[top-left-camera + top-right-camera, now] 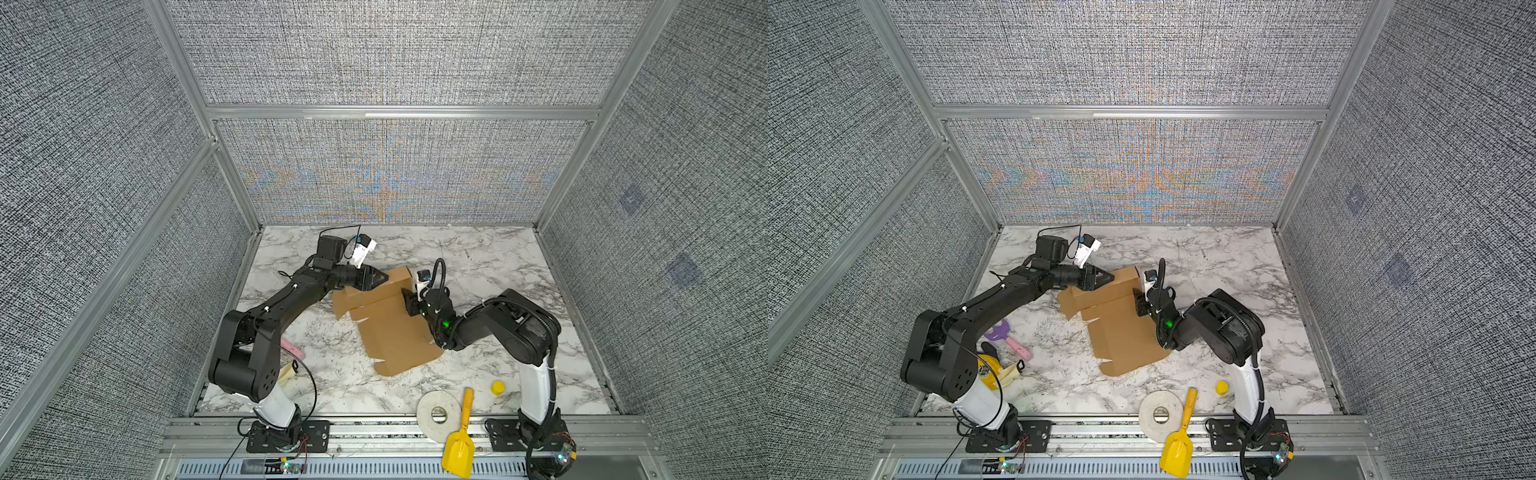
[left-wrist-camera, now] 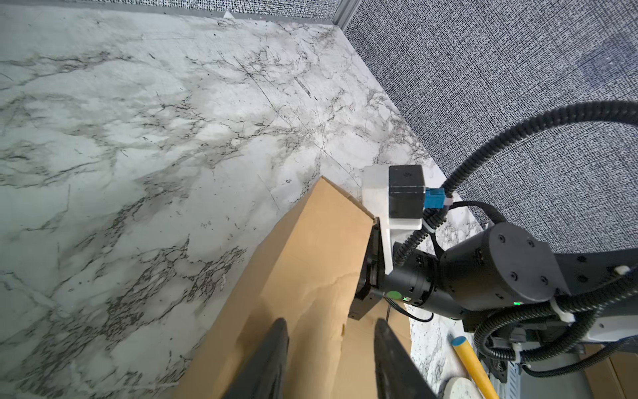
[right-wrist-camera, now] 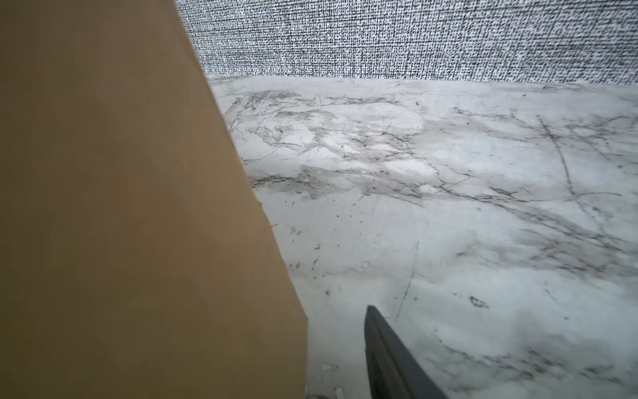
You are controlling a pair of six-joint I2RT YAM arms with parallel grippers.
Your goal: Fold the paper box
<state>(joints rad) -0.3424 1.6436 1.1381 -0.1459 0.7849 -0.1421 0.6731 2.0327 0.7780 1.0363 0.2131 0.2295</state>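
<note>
**Item:** paper box (image 1: 395,332), brown corrugated, partly formed.
**Loc.:** lying mid-frame in both top views on marble table (image 1: 498,266). Near panel is lying flat, far panel is standing up toward upper centre. Side flaps are sticking out at left, not yet tucked.
**L gripper** (image 1: 381,277): hovering at upper-left end of raised panel. Fingers (image 2: 269,359) are spread w/ cardboard showing in the gap, pinching nothing; contact unclear. Moving open above the box, not bracing the wall.
**R gripper** (image 1: 409,302): sitting at right end of same panel. One finger (image 3: 386,352) is standing clear of the board, the other is hidden behind it, so it is straddling, not clamping. Prob. propping the wall for the next flap fold.
**Off-task:** tape roll (image 1: 438,411) and yellow scoop (image 1: 459,446), lying lower right, well apart from the box.
</note>
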